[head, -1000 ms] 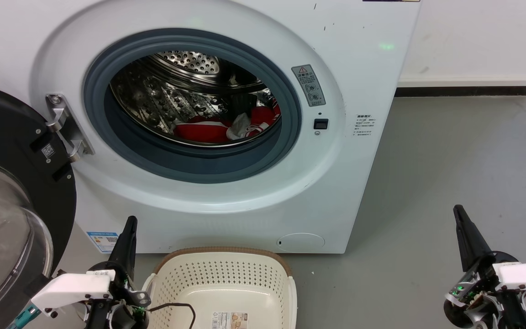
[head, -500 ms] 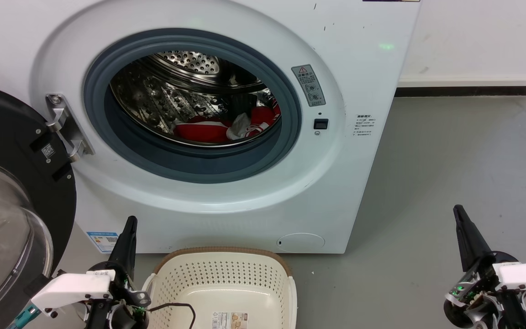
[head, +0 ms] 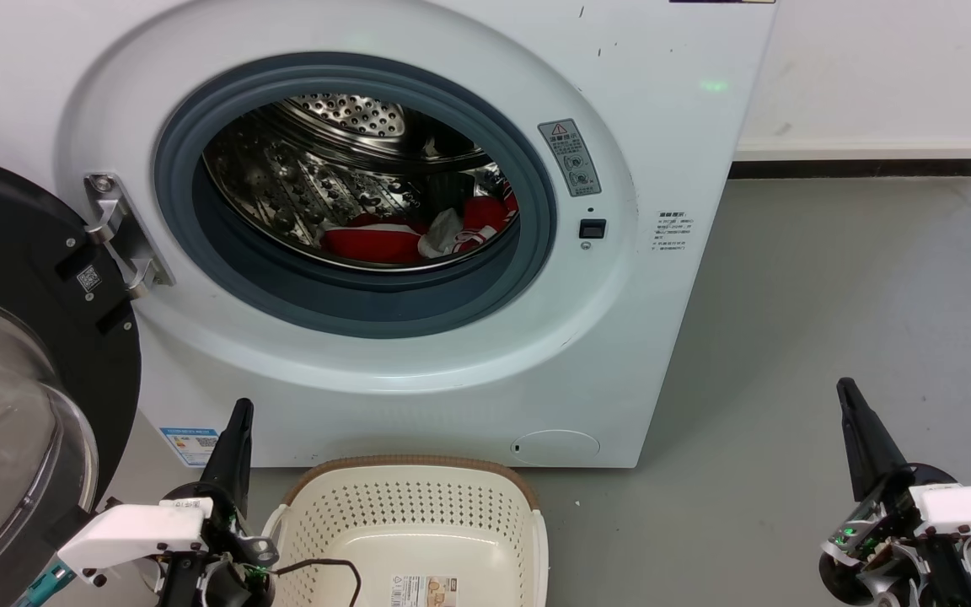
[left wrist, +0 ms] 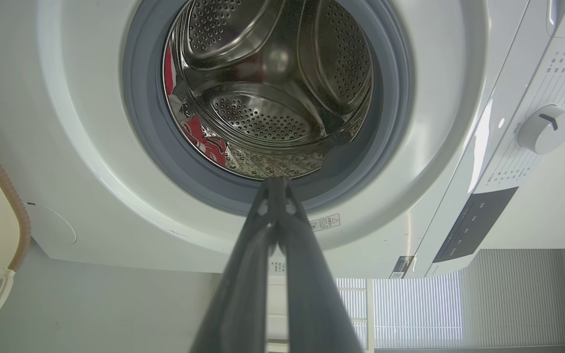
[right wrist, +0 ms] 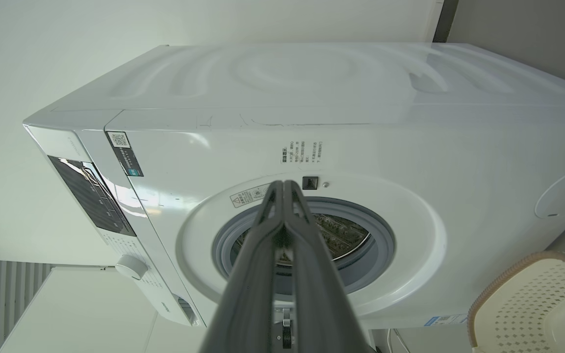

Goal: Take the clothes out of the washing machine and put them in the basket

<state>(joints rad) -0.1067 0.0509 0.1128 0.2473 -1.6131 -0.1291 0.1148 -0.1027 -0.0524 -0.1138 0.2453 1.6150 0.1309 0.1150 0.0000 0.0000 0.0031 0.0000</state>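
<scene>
The white washing machine (head: 671, 126) stands with its black-framed glass door (head: 22, 354) swung open to the left. Red clothes (head: 384, 240) with white stripes lie at the bottom of the steel drum (head: 342, 160), toward its right; a bit of them (left wrist: 199, 139) shows in the left wrist view. The cream basket (head: 410, 497) with a brown rim sits on the floor in front of the machine. My left gripper (head: 241, 409) is shut and empty, just left of the basket. My right gripper (head: 846, 389) is shut and empty, low on the right over the floor.
Grey floor (head: 831, 295) stretches to the right of the machine up to a white wall with a dark baseboard (head: 856, 167). The open door takes up the lower left. A thin black cable (head: 325, 569) hangs over the basket's left side.
</scene>
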